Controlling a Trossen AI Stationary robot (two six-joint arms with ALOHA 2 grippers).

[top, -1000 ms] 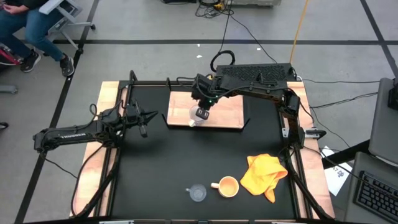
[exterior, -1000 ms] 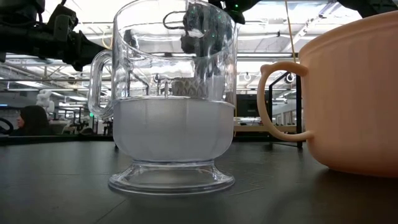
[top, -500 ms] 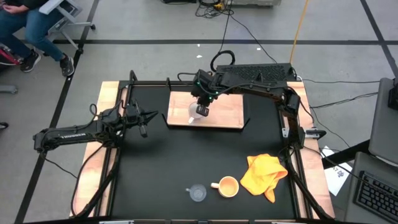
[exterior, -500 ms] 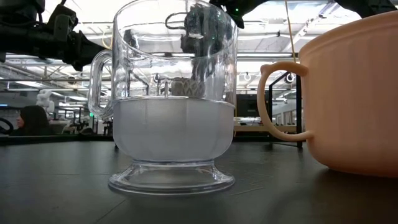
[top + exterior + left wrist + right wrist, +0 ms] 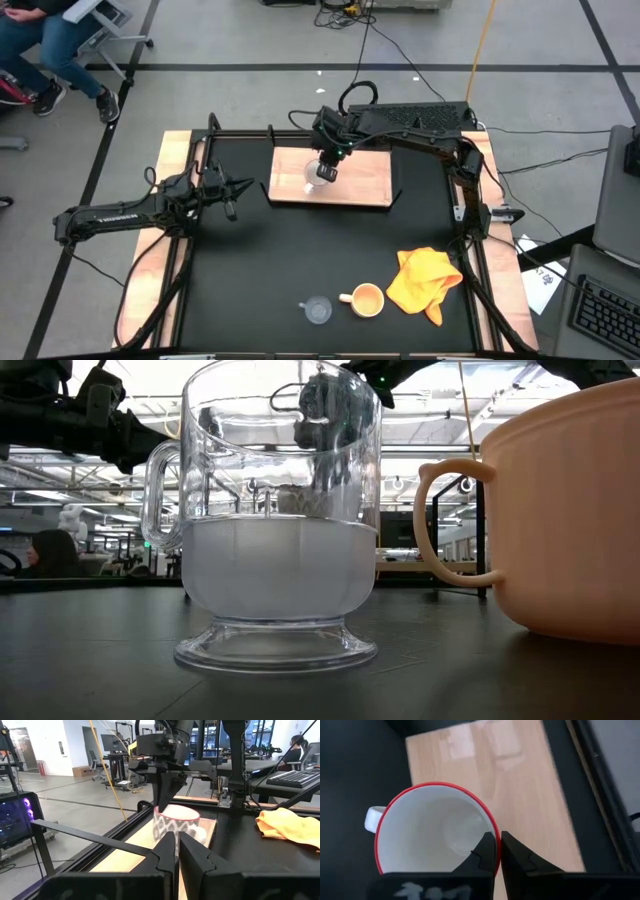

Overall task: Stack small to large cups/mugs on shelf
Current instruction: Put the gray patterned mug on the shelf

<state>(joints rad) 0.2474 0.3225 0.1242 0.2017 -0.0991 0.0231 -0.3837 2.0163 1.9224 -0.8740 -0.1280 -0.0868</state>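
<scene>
- Nearest you on the large black tabletop (image 5: 280,260) stand a small clear greyish glass cup with a handle (image 5: 318,311) and, touching or just beside it, an orange-yellow handled mug (image 5: 366,299); a crumpled orange-yellow cloth (image 5: 425,281) lies beside that mug.
- In the low view the glass cup (image 5: 275,520) fills the middle, and the orange mug (image 5: 560,510) is cut off at the edge.
- Farther back you see the flat rectangular light-wood shelf board with black brackets (image 5: 365,185). Over it your right claw holds a white patterned mug with a red rim (image 5: 435,832), upright.
- That makes three cups, one cloth, one shelf.
- Your right claw (image 5: 496,851) grips the white mug's rim between its fingers.
- Your left claw (image 5: 243,187) waits over the tabletop's left side, fingers nearly together, holding nothing.
- Beyond the tabletop: grey floor, cables, a seated person (image 5: 60,45) cut off at the corner.
</scene>
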